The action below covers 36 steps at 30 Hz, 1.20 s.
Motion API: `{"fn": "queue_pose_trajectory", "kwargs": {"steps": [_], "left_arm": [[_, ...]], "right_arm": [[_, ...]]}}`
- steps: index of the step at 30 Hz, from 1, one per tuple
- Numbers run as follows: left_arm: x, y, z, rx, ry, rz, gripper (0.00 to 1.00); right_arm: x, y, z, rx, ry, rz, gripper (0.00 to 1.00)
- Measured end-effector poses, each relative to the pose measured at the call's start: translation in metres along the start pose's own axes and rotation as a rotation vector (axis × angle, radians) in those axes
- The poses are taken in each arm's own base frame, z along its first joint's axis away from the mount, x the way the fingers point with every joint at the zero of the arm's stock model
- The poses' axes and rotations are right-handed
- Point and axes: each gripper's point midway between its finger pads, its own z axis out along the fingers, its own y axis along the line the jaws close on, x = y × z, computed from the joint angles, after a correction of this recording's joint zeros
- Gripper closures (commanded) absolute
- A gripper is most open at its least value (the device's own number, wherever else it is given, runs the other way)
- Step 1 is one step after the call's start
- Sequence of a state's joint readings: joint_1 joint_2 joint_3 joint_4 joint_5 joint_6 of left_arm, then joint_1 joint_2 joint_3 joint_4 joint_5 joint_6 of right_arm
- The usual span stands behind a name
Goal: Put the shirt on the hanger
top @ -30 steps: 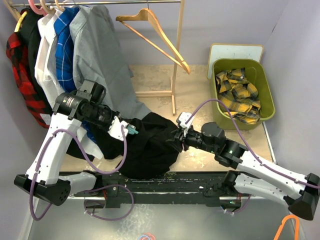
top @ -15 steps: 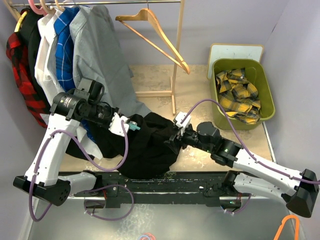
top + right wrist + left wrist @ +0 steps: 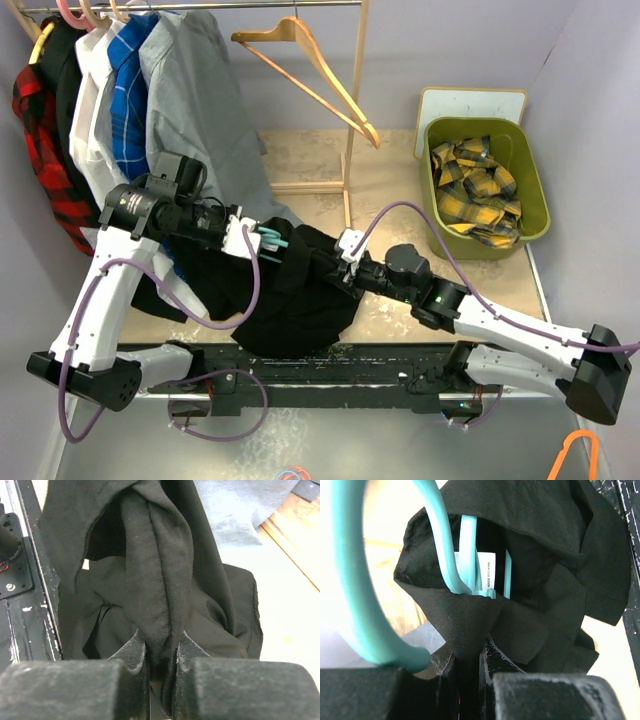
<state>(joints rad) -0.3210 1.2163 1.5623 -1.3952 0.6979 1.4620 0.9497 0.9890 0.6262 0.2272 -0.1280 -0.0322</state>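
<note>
The black shirt (image 3: 295, 300) hangs bunched between both arms over the table's front. The teal hanger (image 3: 273, 240) pokes into its collar. In the left wrist view the hanger (image 3: 350, 590) curves its hook past my left finger, and its arms run into the neck opening beside the white label (image 3: 487, 570). My left gripper (image 3: 250, 240) (image 3: 470, 660) is shut on a fold of collar fabric; whether it also pinches the hanger is hidden. My right gripper (image 3: 340, 265) (image 3: 162, 650) is shut on a thick fold of the shirt (image 3: 155, 570), on the right side.
A wooden hanger (image 3: 310, 60) hangs from the rack's top rail at the back. Several garments, among them a grey shirt (image 3: 200, 110), hang at the back left. A green bin (image 3: 530, 170) with a plaid garment (image 3: 478, 190) stands on the right.
My right gripper opened, moved left along the shirt and shut on a new fold. My left gripper shifted up and right, and more of the teal hanger now shows at the collar.
</note>
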Motion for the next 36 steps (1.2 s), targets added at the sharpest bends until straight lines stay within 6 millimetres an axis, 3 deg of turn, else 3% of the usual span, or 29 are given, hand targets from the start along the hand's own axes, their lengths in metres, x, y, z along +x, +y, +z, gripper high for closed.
{"fn": "queue_pose_trajectory", "kwargs": {"steps": [7,8,13,15,18,19,21,24,28,32,36], "left_arm": [[0.0,0.007,0.004,-0.027,-0.007,-0.073,1.0],[-0.001,0.008,0.005,-0.028,-0.013,-0.085,0.96],[-0.004,0.015,0.014,-0.039,-0.048,-0.136,0.64],[-0.002,0.022,0.013,-0.066,-0.044,-0.147,0.46],[0.003,0.028,0.011,-0.096,-0.025,-0.194,0.45],[0.005,0.03,0.011,-0.11,-0.012,-0.211,0.37],[0.011,0.035,0.01,-0.134,0.018,-0.24,0.02],[0.02,0.036,0.011,-0.142,0.045,-0.289,0.0],[0.015,0.033,0.009,-0.142,0.025,-0.329,0.0],[-0.009,0.042,-0.008,-0.179,-0.03,-0.375,0.0],[-0.052,0.068,-0.054,-0.313,-0.095,-0.345,0.0]], "right_arm": [[-0.001,-0.004,-0.006,0.037,-0.076,0.034,1.0],[-0.002,-0.004,-0.009,0.05,-0.105,0.053,1.0],[-0.001,-0.006,-0.026,0.096,-0.204,0.16,1.0],[0.003,-0.007,-0.032,0.116,-0.211,0.199,1.0],[0.005,-0.01,-0.036,0.138,-0.213,0.235,1.0],[0.005,-0.011,-0.037,0.147,-0.214,0.244,1.0],[0.006,-0.012,-0.04,0.156,-0.214,0.257,1.0],[0.006,-0.016,-0.041,0.176,-0.214,0.267,1.0],[0.013,-0.018,-0.037,0.187,-0.187,0.27,1.0],[0.018,-0.022,-0.029,0.209,-0.146,0.281,1.0],[0.006,-0.028,-0.026,0.239,-0.13,0.286,1.0]]}}
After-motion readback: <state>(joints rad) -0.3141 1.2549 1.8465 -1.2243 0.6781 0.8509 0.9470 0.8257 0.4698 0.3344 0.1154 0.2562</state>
